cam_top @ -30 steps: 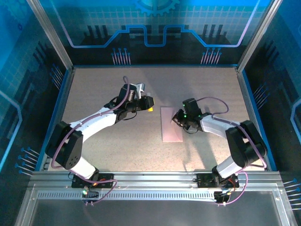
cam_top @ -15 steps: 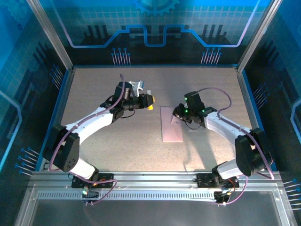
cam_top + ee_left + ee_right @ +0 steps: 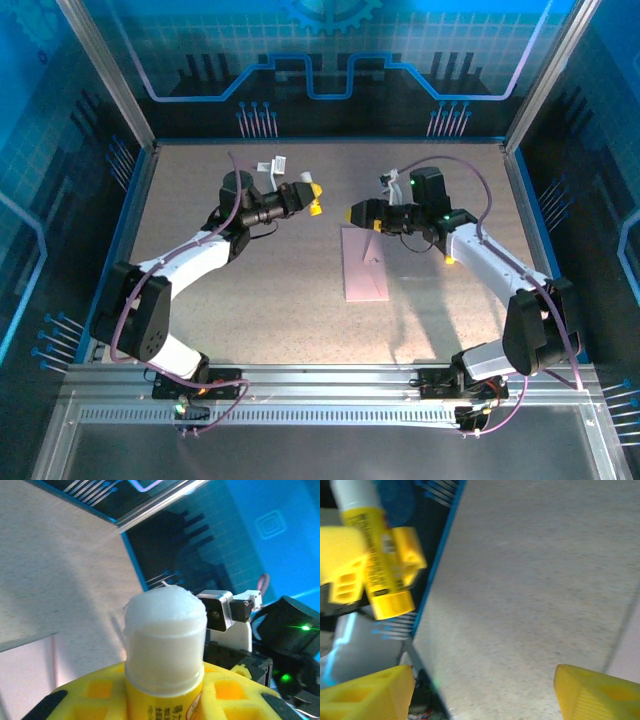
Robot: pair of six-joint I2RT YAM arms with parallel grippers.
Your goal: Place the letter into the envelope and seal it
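The pale pink envelope (image 3: 364, 265) lies flat on the table at centre; corners of it show in the left wrist view (image 3: 25, 672) and the right wrist view (image 3: 631, 655). The letter is hidden. My left gripper (image 3: 310, 200) is shut on a yellow glue stick (image 3: 318, 198), held above the table to the left of the envelope's far end. The stick's white tip (image 3: 165, 625) is bare and points toward the back of the table. My right gripper (image 3: 358, 213) hangs open over the envelope's far end, facing the stick (image 3: 375, 565). Nothing lies between its yellow fingertips (image 3: 367, 692).
The speckled table (image 3: 250, 290) is walled by blue rails (image 3: 130, 215) on the left and right sides and a dark panel at the back. The right arm's black body (image 3: 285, 645) stands close to the right of the glue stick.
My right gripper has opened, lifted off the envelope and swung left toward the glue stick. The left arm has drawn back a little, the stick's white tip still pointing to the back of the table.
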